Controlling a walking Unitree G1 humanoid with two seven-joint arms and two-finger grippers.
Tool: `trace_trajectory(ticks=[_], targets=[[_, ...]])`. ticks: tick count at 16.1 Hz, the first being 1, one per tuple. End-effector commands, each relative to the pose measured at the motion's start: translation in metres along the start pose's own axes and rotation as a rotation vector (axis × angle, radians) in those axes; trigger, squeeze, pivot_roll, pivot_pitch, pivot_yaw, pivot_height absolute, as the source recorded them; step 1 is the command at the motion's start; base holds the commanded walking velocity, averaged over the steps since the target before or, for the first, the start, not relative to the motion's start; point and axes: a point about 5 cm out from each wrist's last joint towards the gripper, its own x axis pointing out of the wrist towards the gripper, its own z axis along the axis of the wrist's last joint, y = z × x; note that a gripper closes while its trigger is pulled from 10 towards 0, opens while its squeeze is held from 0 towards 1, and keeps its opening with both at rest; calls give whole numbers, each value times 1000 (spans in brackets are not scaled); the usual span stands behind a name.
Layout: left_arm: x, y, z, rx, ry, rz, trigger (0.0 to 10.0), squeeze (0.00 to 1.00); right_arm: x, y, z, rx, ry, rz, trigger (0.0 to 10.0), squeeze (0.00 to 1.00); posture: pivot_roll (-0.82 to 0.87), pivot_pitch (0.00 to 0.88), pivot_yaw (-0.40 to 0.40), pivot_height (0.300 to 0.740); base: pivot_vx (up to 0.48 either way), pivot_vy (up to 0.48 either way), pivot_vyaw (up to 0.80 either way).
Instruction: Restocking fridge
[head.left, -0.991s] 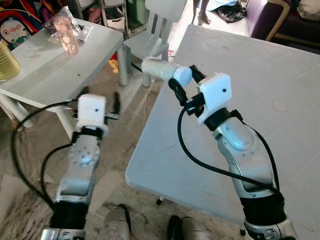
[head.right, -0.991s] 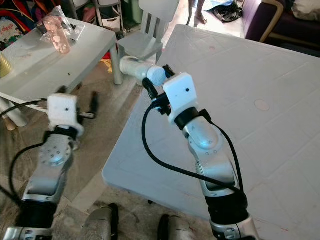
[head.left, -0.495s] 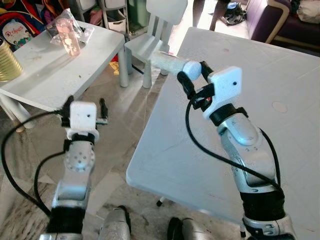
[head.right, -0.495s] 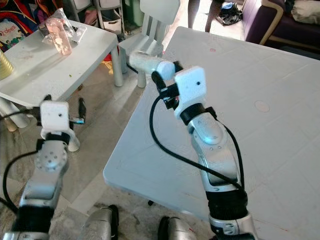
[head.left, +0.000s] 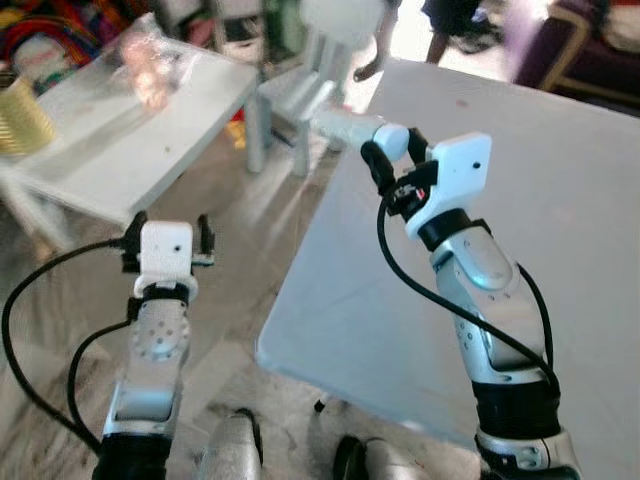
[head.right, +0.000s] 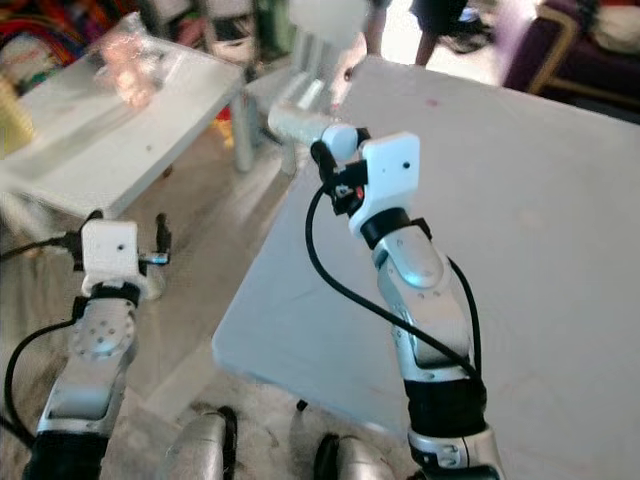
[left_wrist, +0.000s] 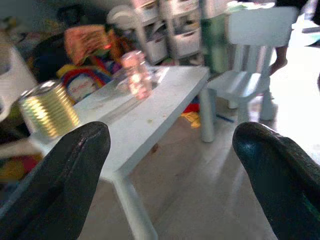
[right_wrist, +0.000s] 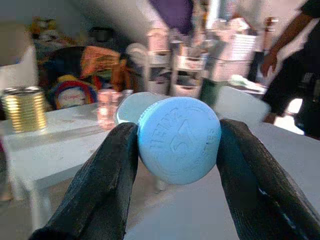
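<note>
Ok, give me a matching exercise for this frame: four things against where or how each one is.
Things:
1. bottle
2. gold can
3. left gripper
4. chair

Places or states:
A. on the small table
B. open, over the floor
C. clamped in the right gripper
D. on the floor past the small table

Pairs: 1-C, 2-A, 3-B, 4-D

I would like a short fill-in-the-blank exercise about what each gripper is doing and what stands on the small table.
1. The right gripper is shut on a white bottle by its ____ cap.
2. The left gripper holds nothing; its fingers are ____.
3. On the small table, the ribbed can is ____ in colour.
4. The bottle is held out over the edge of the large ____ table.

Missing words: blue; open; gold; white
</note>
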Motion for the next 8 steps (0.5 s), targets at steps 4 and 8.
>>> trace_trajectory(ticks=[4,8], targets=[[-3,-2,-3,7,21,16,10000,0,-3,5,4,29,-42,15,10000,0,112,77,-40,740,0,0,800],[-1,3,-4,35,37,69,10000,0,-2,6,4,33,-38,33,10000,0,113,81,-41,740,0,0,800]])
